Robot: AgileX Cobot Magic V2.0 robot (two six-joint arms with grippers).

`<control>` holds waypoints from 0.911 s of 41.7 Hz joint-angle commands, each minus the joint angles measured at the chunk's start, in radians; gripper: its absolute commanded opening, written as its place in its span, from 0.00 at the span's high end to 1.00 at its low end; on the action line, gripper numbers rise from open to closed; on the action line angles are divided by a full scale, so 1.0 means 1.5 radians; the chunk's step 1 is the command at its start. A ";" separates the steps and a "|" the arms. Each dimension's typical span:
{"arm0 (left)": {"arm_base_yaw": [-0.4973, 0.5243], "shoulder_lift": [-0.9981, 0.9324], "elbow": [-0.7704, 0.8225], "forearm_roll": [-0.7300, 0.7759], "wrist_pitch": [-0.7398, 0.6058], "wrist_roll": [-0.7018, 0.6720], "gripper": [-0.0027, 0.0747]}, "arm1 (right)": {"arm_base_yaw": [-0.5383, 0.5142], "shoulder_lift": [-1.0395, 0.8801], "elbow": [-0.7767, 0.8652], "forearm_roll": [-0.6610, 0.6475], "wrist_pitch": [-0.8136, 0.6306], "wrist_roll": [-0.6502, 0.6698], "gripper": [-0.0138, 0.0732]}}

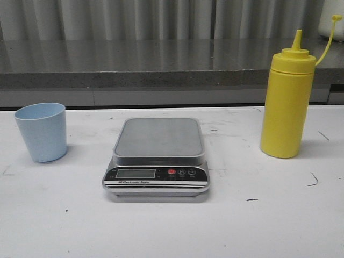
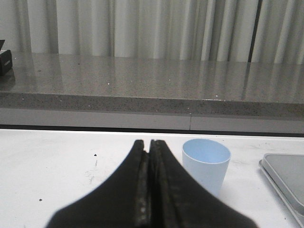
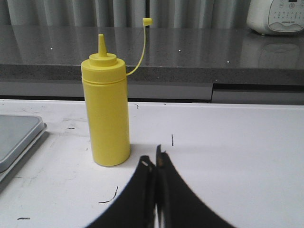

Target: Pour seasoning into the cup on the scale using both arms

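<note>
The light blue cup stands upright and empty on the white table at the left. The scale sits in the middle with nothing on its grey platform. The yellow seasoning bottle stands upright at the right, nozzle uncapped, cap hanging on its strap. Neither arm shows in the front view. In the left wrist view my left gripper is shut and empty, short of the cup. In the right wrist view my right gripper is shut and empty, short of the bottle.
A grey stone counter runs along the back behind the table, with curtains above it. A white appliance stands on the counter at the far right. The scale's edge shows in both wrist views.
</note>
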 commanded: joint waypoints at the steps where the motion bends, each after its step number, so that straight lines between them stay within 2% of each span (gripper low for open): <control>1: -0.001 -0.011 0.017 0.000 -0.052 -0.005 0.99 | -0.003 -0.011 -0.009 -0.001 -0.061 -0.003 0.92; 20: -0.001 -0.011 0.017 0.000 -0.052 -0.005 0.99 | -0.003 -0.011 -0.009 -0.001 -0.061 -0.003 0.92; 31: -0.001 -0.011 0.015 0.015 -0.110 0.001 0.99 | -0.003 -0.011 -0.009 -0.002 -0.074 -0.004 0.92; 38: -0.001 -0.011 -0.019 -0.050 -0.125 0.001 0.99 | -0.003 -0.011 -0.052 -0.002 -0.093 -0.004 0.92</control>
